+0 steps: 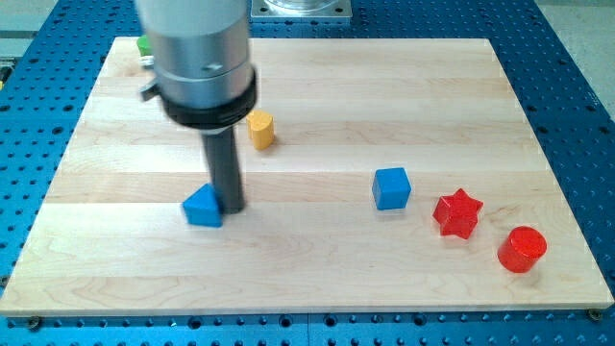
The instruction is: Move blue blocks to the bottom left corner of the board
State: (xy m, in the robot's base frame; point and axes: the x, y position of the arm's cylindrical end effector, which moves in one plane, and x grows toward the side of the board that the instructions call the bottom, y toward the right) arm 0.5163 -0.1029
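Observation:
A blue triangular block [203,206] lies left of the board's middle. My tip [232,208] rests on the board right against this block's right side. A blue cube [391,187] sits right of the middle, well apart from the tip. The rod rises from the tip to the large grey arm body at the view's top left.
A yellow cylinder [260,129] stands just above and right of the rod. A red star [456,213] and a red cylinder [522,249] sit at the lower right. A green block [143,45] peeks out behind the arm at the top left. The wooden board [317,279] lies on a blue perforated table.

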